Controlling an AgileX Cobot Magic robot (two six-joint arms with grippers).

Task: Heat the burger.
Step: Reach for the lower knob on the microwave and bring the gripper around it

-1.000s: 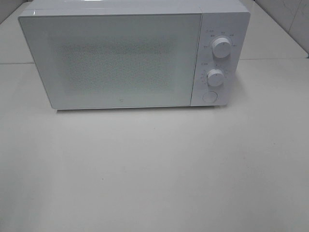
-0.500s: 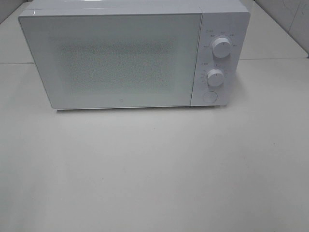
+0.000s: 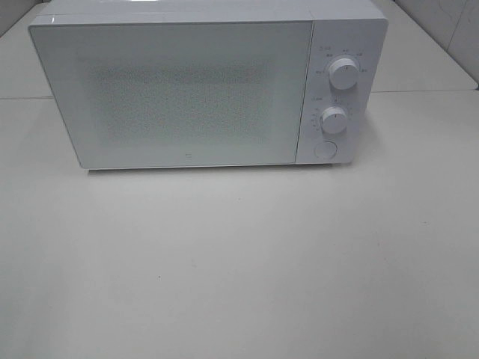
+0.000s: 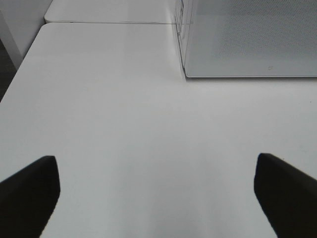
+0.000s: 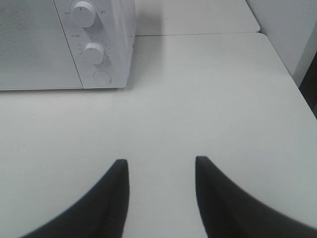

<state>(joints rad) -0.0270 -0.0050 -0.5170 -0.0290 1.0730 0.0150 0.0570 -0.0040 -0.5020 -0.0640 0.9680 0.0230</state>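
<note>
Nothing legible — print around the upper dial point(image 3: 343, 75) and lower dial point(image 3: 334, 120) on the microwave point(image 3: 187, 90), ahead of my right claw point(image 5: 161, 160), is too small; likewise the door's tiny mark point(image 3: 187, 158).

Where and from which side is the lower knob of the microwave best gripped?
Grip the lower knob across its round rim, coming straight at the front of the microwave: it sticks out from the upright panel. The right gripper, open, seems nearer.

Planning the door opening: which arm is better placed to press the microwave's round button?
Right, probably: the right gripper faces the round button; the left gripper faces the door, away from it.
</note>
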